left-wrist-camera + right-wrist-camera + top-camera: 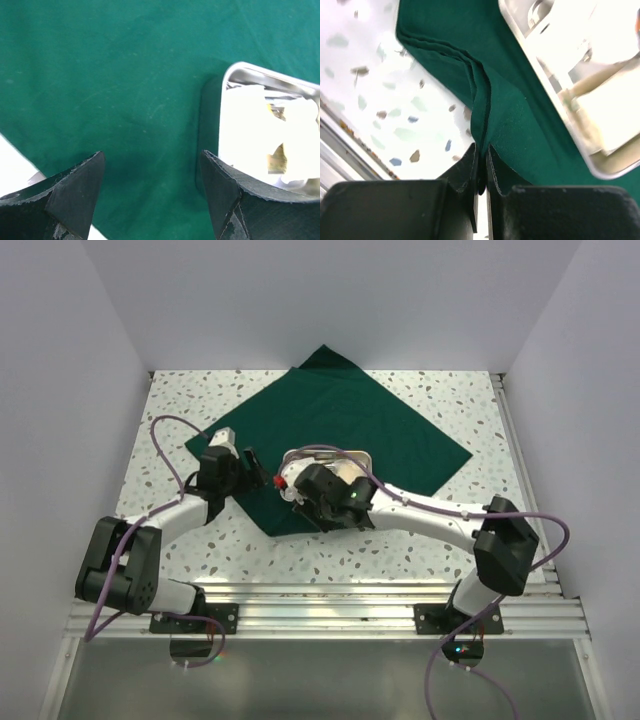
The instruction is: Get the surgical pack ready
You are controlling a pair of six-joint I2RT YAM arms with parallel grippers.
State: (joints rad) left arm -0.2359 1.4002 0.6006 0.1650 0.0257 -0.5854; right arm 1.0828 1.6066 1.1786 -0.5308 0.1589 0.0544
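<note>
The dark green drape (360, 420) lies spread as a diamond on the speckled table. The steel tray (352, 454) sits on its near part, with white gauze (250, 130) in it; any instruments are mostly hidden. My left gripper (252, 468) is open and empty over the drape (125, 75), just left of the tray's rim (223, 85). My right gripper (300, 502) is shut on a raised fold of the drape's near edge (482, 125), beside the tray (530, 45). The left gripper (152, 160) and the right gripper (482, 152) also show in their wrist views.
The bare speckled tabletop (200, 390) surrounds the drape. An aluminium rail (330, 605) runs along the near edge and another along the right side (520, 460). White walls enclose the table on three sides.
</note>
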